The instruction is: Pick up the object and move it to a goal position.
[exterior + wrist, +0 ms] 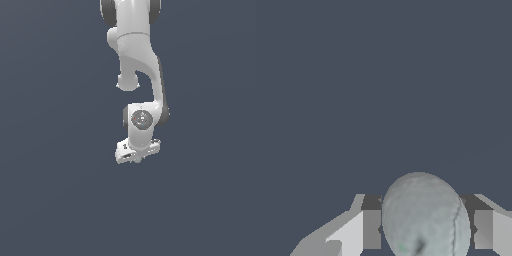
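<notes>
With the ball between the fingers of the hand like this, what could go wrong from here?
1. The ball is round and sits between the two fingers of the hand; it may roll out if the grip is off-centre.
2. In the exterior view the ball is mostly hidden under the hand, so a slip may go unnoticed there.

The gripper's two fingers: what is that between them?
In the wrist view, a pale grey-green ball sits between the gripper fingers. The exterior view hides most of it.
</notes>
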`<control>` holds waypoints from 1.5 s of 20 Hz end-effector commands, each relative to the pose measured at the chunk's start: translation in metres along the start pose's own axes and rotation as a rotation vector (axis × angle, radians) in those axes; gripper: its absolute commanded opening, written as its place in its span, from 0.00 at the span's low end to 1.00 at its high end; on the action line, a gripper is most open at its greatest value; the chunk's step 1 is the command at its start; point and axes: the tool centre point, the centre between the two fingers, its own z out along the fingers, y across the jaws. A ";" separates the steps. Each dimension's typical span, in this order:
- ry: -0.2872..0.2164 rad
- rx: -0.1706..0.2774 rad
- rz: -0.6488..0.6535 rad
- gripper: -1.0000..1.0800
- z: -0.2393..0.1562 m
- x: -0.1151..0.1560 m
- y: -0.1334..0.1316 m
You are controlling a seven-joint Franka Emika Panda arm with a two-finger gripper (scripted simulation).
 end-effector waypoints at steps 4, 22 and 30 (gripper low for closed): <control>0.000 0.000 0.000 0.00 -0.002 -0.001 0.001; 0.000 0.000 0.000 0.00 -0.123 -0.030 0.058; 0.001 0.002 -0.001 0.00 -0.213 -0.051 0.100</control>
